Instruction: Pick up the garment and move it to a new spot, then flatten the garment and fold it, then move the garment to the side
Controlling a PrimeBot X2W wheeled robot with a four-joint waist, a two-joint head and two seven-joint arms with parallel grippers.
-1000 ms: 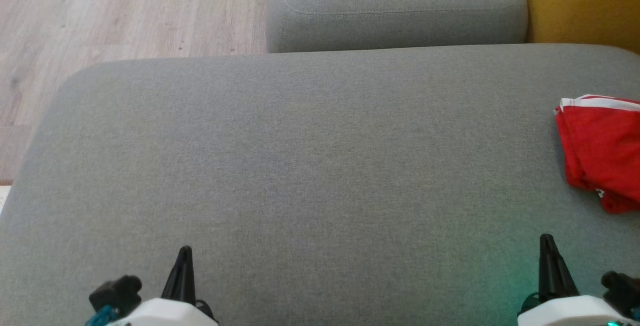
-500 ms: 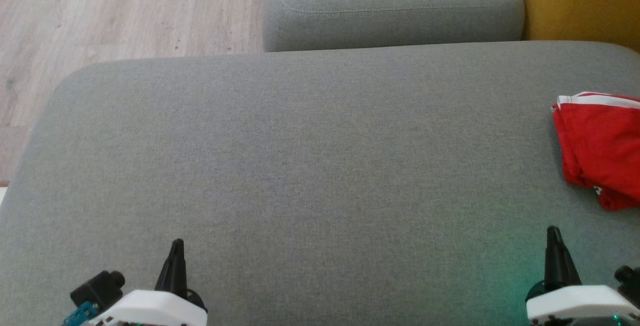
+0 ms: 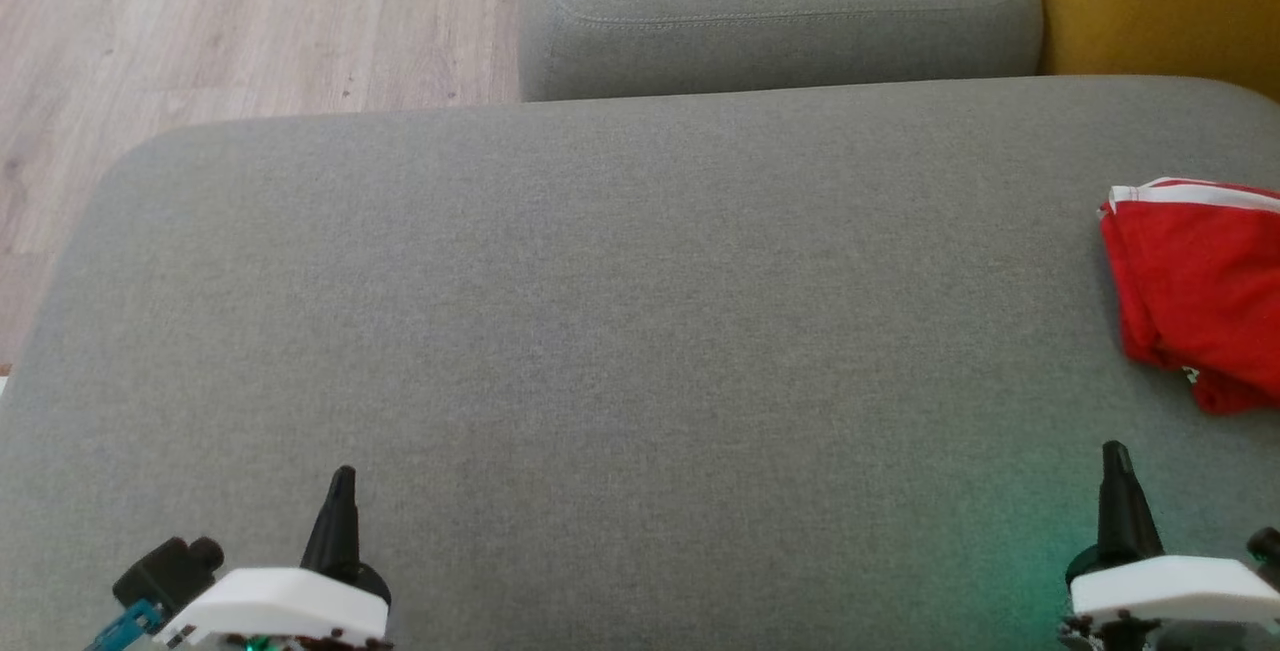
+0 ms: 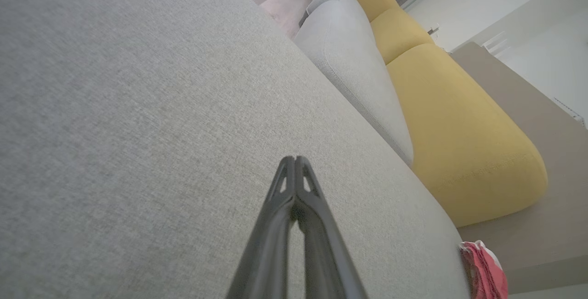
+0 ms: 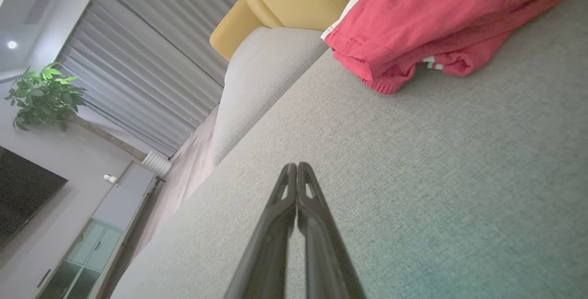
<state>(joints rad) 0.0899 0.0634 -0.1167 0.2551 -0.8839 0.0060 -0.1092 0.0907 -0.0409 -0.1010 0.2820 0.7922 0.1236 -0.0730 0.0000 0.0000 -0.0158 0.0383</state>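
The garment (image 3: pixel 1195 296), red with white stripes, lies folded at the right edge of the grey cushion (image 3: pixel 620 331), partly cut off by the head view's border. It appears again as the garment (image 5: pixel 427 28) at the top of the right wrist view and as the garment (image 4: pixel 484 271) in the far lower right of the left wrist view. My right gripper (image 3: pixel 1115 453) hovers shut and empty just in front of the garment, apart from it. My left gripper (image 3: pixel 342 476) is shut and empty at the lower left, far from the cloth. Both fingertip pairs touch: left gripper (image 4: pixel 295 158), right gripper (image 5: pixel 296 165).
A second grey cushion (image 3: pixel 780 11) sits behind the wide one, with a yellow cushion (image 3: pixel 1160 1) to its right. Wooden floor (image 3: pixel 200 21) lies beyond the cushion's far left edge. A curtain and a potted plant (image 5: pixel 43 94) stand in the background.
The whole head picture has shifted slightly, so the camera moved. Both grippers stay shut and low in the view. The garment has not moved on the cushion.
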